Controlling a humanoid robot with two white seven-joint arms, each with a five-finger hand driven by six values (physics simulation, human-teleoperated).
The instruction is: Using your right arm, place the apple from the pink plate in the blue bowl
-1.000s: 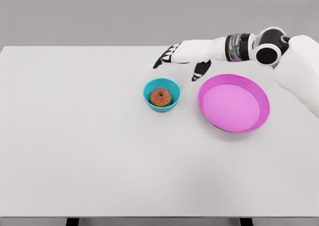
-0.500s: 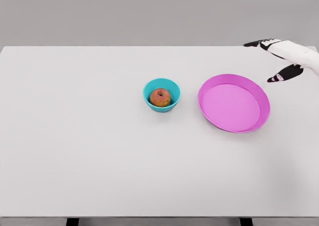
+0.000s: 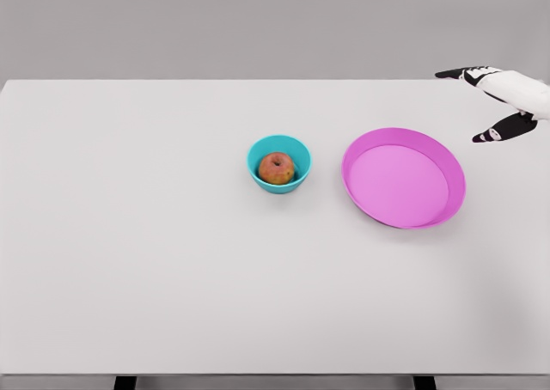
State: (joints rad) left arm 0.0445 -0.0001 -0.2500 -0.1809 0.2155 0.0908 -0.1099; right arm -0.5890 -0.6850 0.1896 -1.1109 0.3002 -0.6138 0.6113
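A red-orange apple [image 3: 277, 167] lies inside the small blue bowl [image 3: 296, 152] at the middle of the white table. To its right stands the pink plate [image 3: 404, 177], with nothing on it. My right hand [image 3: 498, 98] shows at the far right edge, beyond the plate's upper right. Its dark-tipped fingers are spread and hold nothing. The left arm is out of the picture.
The white table [image 3: 155, 252] spans the whole view, its back edge near the top and its front edge near the bottom. A plain grey wall rises behind it.
My right hand has drawn back from above the bowl to the far right edge of the picture. The apple, bowl and plate stay where they were.
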